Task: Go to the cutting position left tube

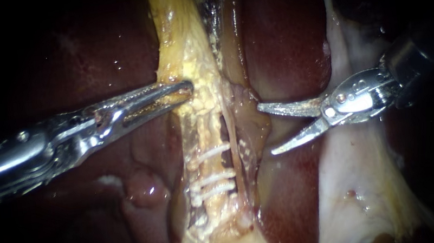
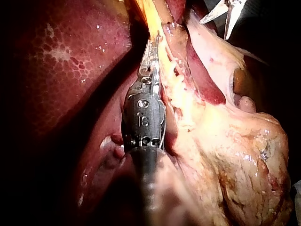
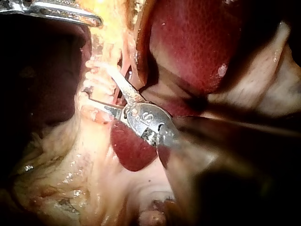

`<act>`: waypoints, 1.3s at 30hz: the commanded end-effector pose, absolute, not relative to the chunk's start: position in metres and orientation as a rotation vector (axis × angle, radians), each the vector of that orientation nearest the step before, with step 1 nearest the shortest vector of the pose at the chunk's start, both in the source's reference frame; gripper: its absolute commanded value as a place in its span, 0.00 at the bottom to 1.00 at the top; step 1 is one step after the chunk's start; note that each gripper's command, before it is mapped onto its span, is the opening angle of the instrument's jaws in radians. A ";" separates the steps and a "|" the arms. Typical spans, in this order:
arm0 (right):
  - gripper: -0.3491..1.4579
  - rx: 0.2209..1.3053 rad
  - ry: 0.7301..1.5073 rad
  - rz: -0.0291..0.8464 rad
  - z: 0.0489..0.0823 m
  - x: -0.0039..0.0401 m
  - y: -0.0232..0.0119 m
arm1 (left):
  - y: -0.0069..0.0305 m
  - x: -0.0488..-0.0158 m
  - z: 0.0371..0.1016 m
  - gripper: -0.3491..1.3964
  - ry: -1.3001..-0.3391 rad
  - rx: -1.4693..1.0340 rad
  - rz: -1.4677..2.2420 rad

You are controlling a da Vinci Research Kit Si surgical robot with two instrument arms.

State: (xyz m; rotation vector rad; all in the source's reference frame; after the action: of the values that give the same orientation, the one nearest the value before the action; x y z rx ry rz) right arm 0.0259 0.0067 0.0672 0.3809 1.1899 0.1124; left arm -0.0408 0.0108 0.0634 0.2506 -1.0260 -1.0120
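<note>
A yellowish, fat-covered left tube (image 1: 203, 123) runs down the middle of the endoscope view, with three white clips (image 1: 211, 179) across its lower part. A thinner brownish tube (image 1: 237, 108) lies just right of it. My left instrument (image 1: 187, 88) comes in from the left, its jaws shut on the yellow tissue at the tube's left edge above the clips, also seen in the left wrist view (image 2: 151, 47). My right instrument (image 1: 266, 129) has two blades standing open, their tips just right of the brownish tube and around nothing. In the right wrist view the blades (image 3: 99, 84) point at the clips (image 3: 96, 63).
Dark red liver (image 1: 284, 37) lies on both sides of the tubes. A pale sheet of tissue (image 1: 354, 176) hangs under and behind my right instrument. Bulky yellow fatty tissue (image 2: 244, 160) lies beside my left instrument's shaft. A small reddish nodule (image 1: 145, 187) sits left of the clips.
</note>
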 end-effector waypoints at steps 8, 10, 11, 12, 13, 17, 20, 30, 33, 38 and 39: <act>0.97 0.527 1.193 0.107 0.0699 0.0278 0.0035 | 0.0125 -0.0390 0.0611 0.00 -1.030 0.263 -1.017; 0.97 0.576 1.172 0.113 0.0711 0.0286 0.0025 | 0.0132 -0.0382 0.0600 0.00 -1.044 0.256 -1.034; 0.97 0.599 1.167 0.118 0.0716 0.0289 0.0021 | 0.0136 -0.0378 0.0595 0.00 -1.050 0.249 -1.034; 0.97 0.614 1.165 0.121 0.0721 0.0293 0.0018 | 0.0139 -0.0372 0.0587 0.00 -1.062 0.242 -1.035; 0.97 0.635 1.160 0.131 0.0728 0.0298 0.0014 | 0.0142 -0.0369 0.0581 0.00 -1.068 0.235 -1.035; 0.96 0.706 1.139 0.168 0.0746 0.0309 0.0011 | 0.0147 -0.0358 0.0554 0.00 -1.095 0.215 -1.030; 0.94 0.750 1.128 0.183 0.0757 0.0315 0.0013 | 0.0147 -0.0355 0.0539 0.00 -1.110 0.210 -1.031; 0.93 0.857 1.120 0.202 0.0771 0.0335 0.0012 | 0.0142 -0.0356 0.0528 0.00 -1.113 0.202 -1.030; 0.92 0.875 1.118 0.203 0.0772 0.0340 0.0013 | 0.0142 -0.0356 0.0528 0.00 -1.113 0.202 -1.030; 0.91 0.892 1.116 0.206 0.0778 0.0352 0.0018 | 0.0141 -0.0356 0.0527 0.00 -1.113 0.202 -1.030; 0.91 0.893 1.119 0.206 0.0779 0.0354 0.0019 | 0.0141 -0.0356 0.0527 0.00 -1.113 0.202 -1.030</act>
State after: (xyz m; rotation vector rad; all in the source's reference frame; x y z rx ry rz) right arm 0.0357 0.0020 0.0780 0.8946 1.1191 0.2049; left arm -0.0356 0.0141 0.0527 0.2016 -1.1131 -1.0306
